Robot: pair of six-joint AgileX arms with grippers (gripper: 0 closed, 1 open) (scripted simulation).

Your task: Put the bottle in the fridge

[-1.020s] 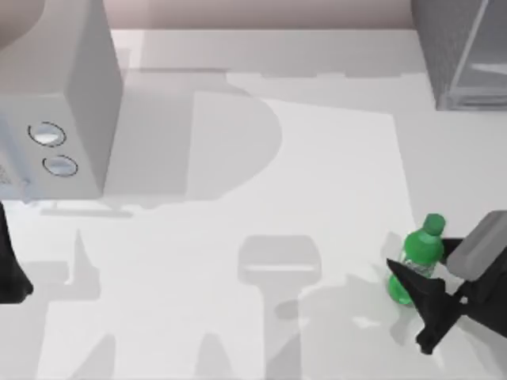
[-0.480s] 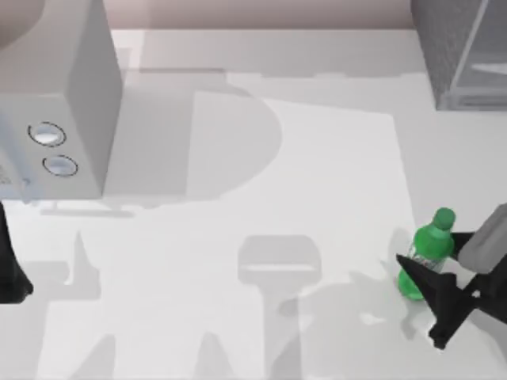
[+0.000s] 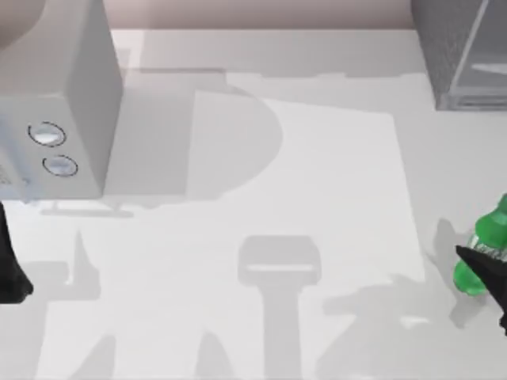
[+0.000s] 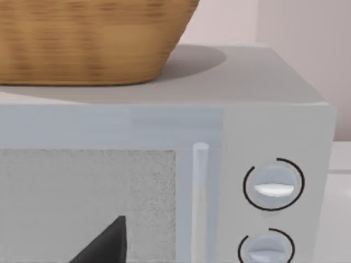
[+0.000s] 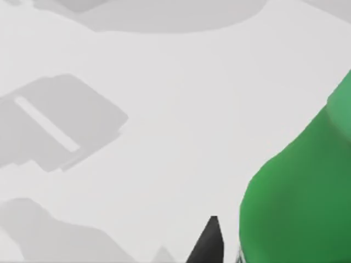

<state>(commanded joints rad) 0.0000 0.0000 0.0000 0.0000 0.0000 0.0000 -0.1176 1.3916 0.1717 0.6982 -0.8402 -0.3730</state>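
The green bottle [image 3: 485, 252] hangs tilted at the table's right edge, its cap cut off by the top view's border. My right gripper [image 3: 480, 285] is shut on it, with one dark finger [image 3: 475, 263] crossing its lower body. In the right wrist view the bottle [image 5: 301, 192] looms large beside a dark fingertip [image 5: 208, 244], above the white table. The fridge [image 3: 451, 47], dark grey and speckled with a pale framed panel, stands at the back right corner. My left arm [image 3: 9, 269] stays parked at the left edge.
A light grey box with two round knobs [image 3: 55, 103] stands at the back left; the left wrist view faces its front [image 4: 164, 181], with a wicker basket [image 4: 93, 38] on top. White tabletop [image 3: 261, 198] lies between it and the fridge.
My right gripper has carried the bottle to the right, from near the front right of the table to the view's right edge. The left arm has not moved.
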